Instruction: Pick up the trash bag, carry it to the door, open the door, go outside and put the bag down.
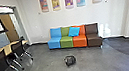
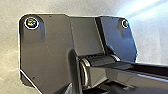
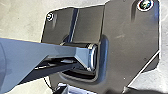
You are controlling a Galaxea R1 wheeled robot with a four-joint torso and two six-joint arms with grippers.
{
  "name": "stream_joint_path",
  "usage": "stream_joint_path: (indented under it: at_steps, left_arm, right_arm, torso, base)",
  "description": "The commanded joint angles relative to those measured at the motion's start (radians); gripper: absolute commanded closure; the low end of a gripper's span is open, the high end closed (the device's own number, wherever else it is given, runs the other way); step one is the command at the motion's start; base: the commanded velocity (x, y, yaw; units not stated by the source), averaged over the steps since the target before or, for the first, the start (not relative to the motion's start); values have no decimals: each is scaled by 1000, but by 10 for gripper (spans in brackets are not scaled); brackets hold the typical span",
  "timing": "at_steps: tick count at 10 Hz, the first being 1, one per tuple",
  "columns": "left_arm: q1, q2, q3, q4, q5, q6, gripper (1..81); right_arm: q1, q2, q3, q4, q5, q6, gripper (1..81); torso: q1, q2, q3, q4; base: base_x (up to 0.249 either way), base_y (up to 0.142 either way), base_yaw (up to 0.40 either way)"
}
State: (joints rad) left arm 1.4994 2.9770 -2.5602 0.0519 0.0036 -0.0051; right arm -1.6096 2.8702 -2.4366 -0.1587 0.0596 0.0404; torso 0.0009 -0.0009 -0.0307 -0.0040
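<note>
One trash bag (image 1: 70, 60) on floor (image 1: 43, 70), straight ahead, near side of seats (image 1: 67, 42). Neither hand clearly nearer; can't tell whether either's clenched or released.

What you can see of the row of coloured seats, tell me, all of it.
The row of seats is made of four armless units side by side: blue, green, orange and brown, from the head view's left to right. Each has a back and a seat pad; the covering looks smooth, perhaps leather-like. It stands upright on the grey floor, its back toward the white wall. A bright blue cushion leans tilted across the green and orange backs.
</note>
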Motion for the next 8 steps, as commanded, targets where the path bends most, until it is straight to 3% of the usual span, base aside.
stream_joint_path:
  at_steps: [1,8]
  left_arm:
    - [-49,-4,8,-3,55,-1,10]
    - [-47,-1,8,2,55,-1,10]
  right_arm:
    - [42,-7,8,-10,-49,-4,10]
    - [38,-7,12,-4,-50,-4,10]
  torso:
    - [0,0,0,0]
    - [0,0,0,0]
  base:
    - [182,0,0]
    - [182,0,0]
